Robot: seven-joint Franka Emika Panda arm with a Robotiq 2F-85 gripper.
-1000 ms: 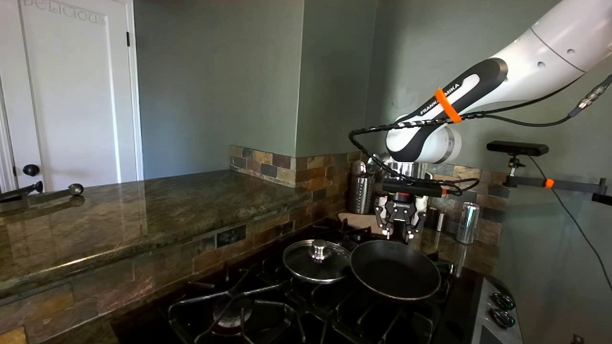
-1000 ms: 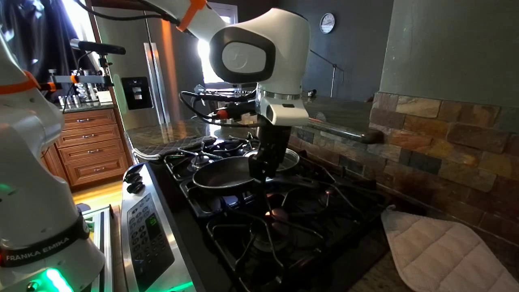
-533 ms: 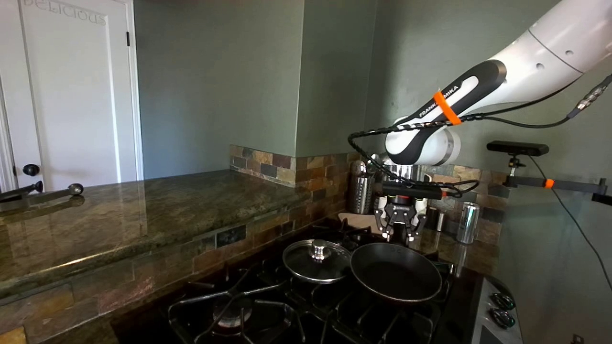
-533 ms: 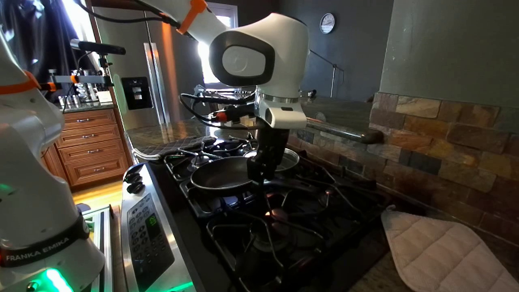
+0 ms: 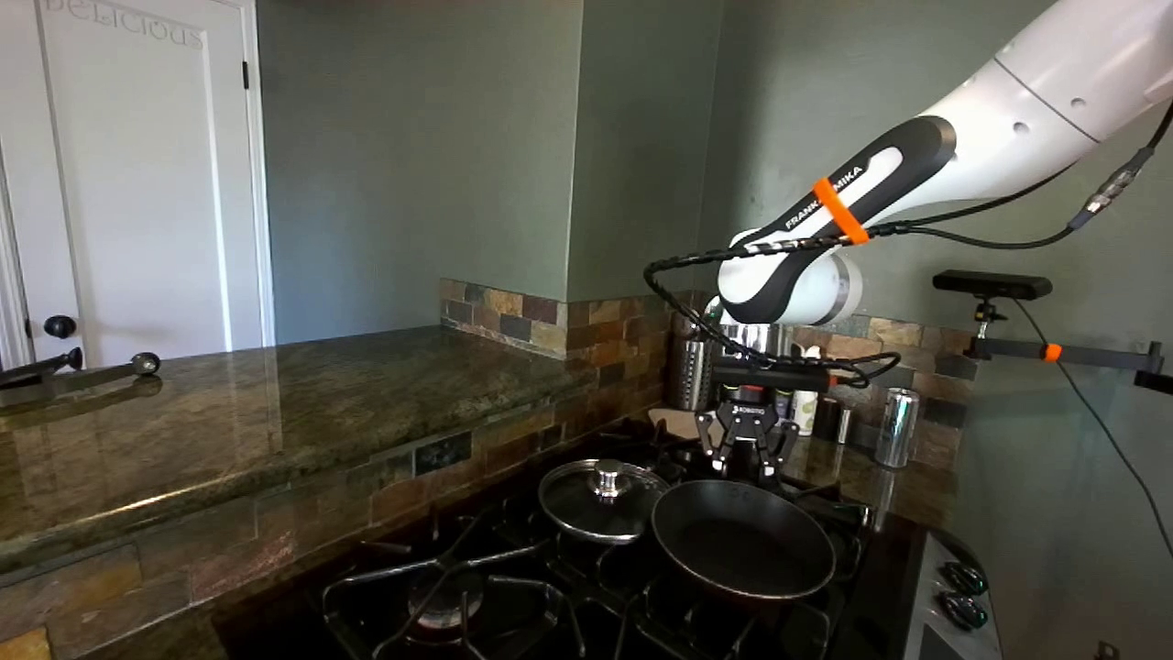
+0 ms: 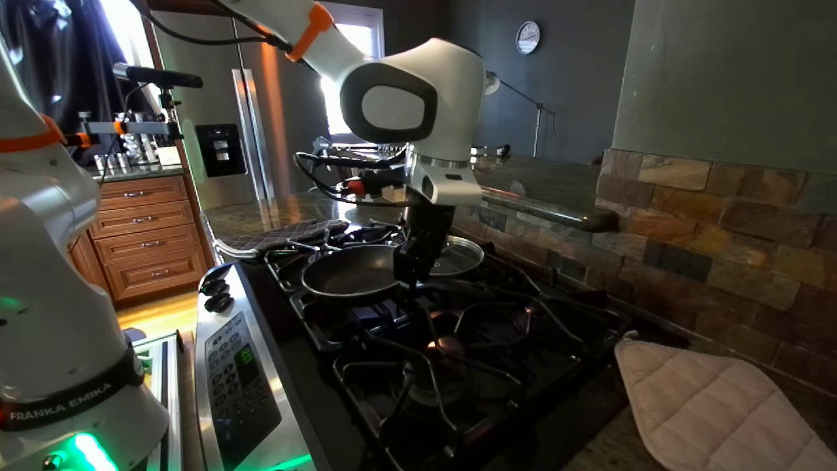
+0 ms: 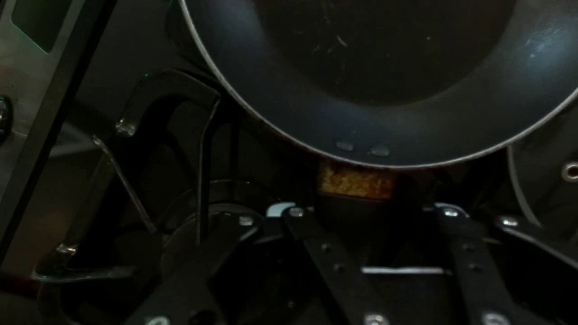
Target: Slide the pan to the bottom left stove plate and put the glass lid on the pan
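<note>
Black pan (image 5: 743, 541) points its handle (image 7: 356, 180) toward the gripper (image 5: 743, 469).

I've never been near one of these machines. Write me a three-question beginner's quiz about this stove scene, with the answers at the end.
1. Multiple choice: where is the glass lid compared with the black pan?
A) on top of it
B) beside it
C) inside it

2. True or false: in an exterior view, a pale quilted pad lies near the stove.

3. Short answer: judging by the wrist view, is the tool open or shut?

Key:
1. B, beside it.
2. True.
3. Shut on the pan's handle, which keeps its fingers apart.
</note>
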